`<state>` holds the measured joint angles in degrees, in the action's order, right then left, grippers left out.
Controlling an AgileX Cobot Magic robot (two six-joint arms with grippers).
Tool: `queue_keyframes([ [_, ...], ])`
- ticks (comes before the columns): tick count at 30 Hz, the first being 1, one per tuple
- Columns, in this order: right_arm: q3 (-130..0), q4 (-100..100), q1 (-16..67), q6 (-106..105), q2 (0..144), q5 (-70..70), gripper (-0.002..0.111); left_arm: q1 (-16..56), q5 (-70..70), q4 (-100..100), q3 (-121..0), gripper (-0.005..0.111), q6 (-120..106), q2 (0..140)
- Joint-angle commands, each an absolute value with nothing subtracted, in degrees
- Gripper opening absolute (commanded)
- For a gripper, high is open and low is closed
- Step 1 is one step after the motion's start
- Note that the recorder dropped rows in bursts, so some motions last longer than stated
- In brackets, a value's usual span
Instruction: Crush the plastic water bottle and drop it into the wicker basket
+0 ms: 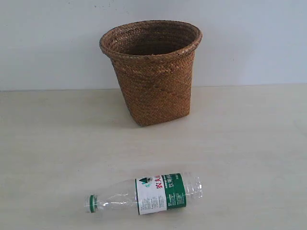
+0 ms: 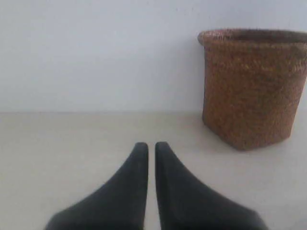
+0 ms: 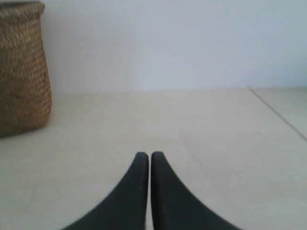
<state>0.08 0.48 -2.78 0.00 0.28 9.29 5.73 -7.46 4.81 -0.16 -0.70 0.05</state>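
Wicker basket (image 2: 254,86) edge-cropped, both wrist views

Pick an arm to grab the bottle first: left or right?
Left, narrowly. The bottle lies on its side slightly left of centre in the exterior view, cap toward the left arm's side. The left pincer and right pincer are both shut and empty; neither wrist view shows the bottle.

Ahead of the left claw (image 2: 151,146), off to one side, on the table (image 2: 72,139): basket (image 2: 254,91). Ahead of the right claw (image 3: 149,155), off to the opposite side: same basket. Before it, apart: bottle (image 1: 144,194), on its side.
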Motion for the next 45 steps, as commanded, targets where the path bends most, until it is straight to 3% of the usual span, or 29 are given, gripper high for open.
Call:
queue_keyframes([
  [1,0.0,1.0,-2.9,0.0,0.0,-2.0,0.000,5.6,0.0,9.4,0.0,0.004,1.9,0.0],
  [8,0.0,1.2,-2.9,12.9,0.0,-14.9,0.000,5.6,12.3,13.0,0.0,0.004,11.1,0.0],
  [17,-11.5,-0.5,-2.9,14.9,3.9,-7.0,0.000,5.6,15.8,9.0,-9.3,0.004,15.7,7.1],
  [28,-29.5,-5.0,-2.9,10.5,25.2,3.8,0.000,6.1,-1.7,-4.6,-30.4,0.004,15.4,32.7],
  [33,-38.1,-4.6,-2.9,2.8,34.8,16.1,0.000,6.1,-11.3,-6.4,-37.4,0.004,10.7,41.1],
  [45,-54.7,27.8,-2.9,-37.3,56.1,45.8,0.000,6.8,-37.7,22.1,-49.7,0.004,-35.4,58.6],
])
